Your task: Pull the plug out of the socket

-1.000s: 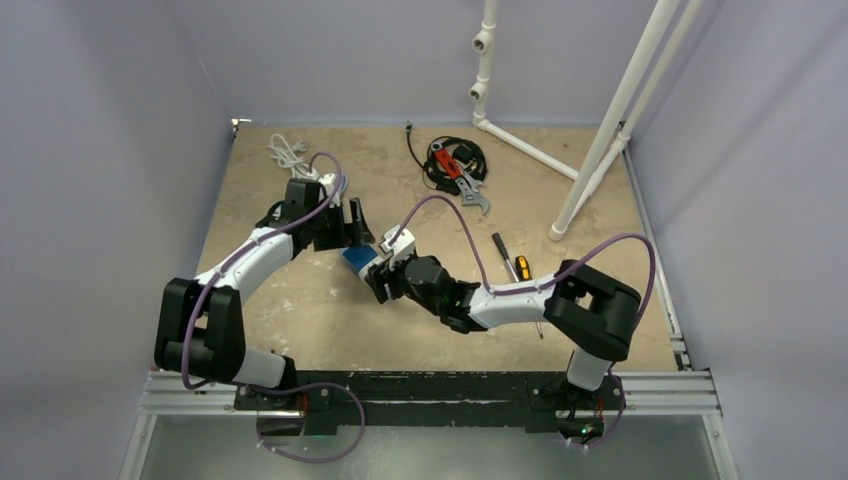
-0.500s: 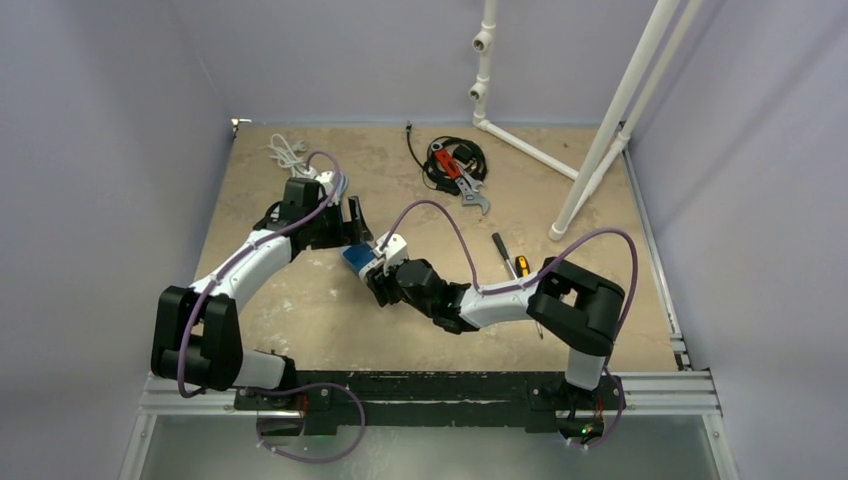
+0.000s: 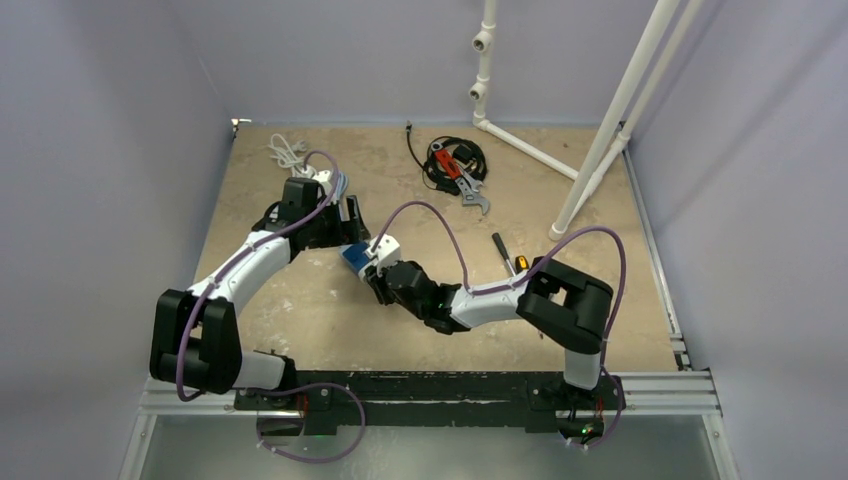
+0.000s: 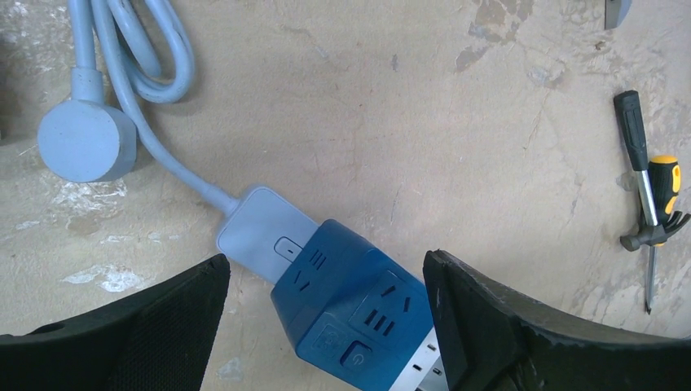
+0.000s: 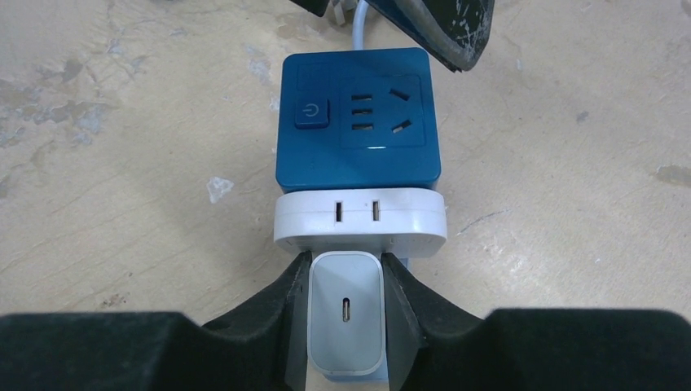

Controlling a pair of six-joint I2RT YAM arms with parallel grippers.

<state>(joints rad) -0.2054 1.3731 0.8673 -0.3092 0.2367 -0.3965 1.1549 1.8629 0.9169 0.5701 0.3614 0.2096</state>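
Observation:
A blue cube socket (image 5: 356, 130) with a white lower section (image 5: 361, 218) lies on the tan table. In the top view the socket (image 3: 354, 256) sits between the two arms. A white plug (image 5: 345, 314) with a small slot in its face sticks out of the socket's white side. My right gripper (image 5: 346, 270) is shut on this plug, one black finger pressed against each side. My left gripper (image 4: 326, 269) is open, its fingers standing apart on either side of the socket (image 4: 358, 305) without touching it. The socket's pale cord (image 4: 130, 90) loops away to a round end piece (image 4: 85, 142).
A black-handled hammer (image 3: 503, 250) and a yellow-handled tool (image 4: 662, 175) lie right of the socket. Black cables with a red tool and a wrench (image 3: 455, 165) lie at the back. A white pipe frame (image 3: 600, 130) stands at the back right. Walls close in both sides.
My right gripper has come down to the socket and shut on the plug. The left gripper stays open over the socket, barely moved.

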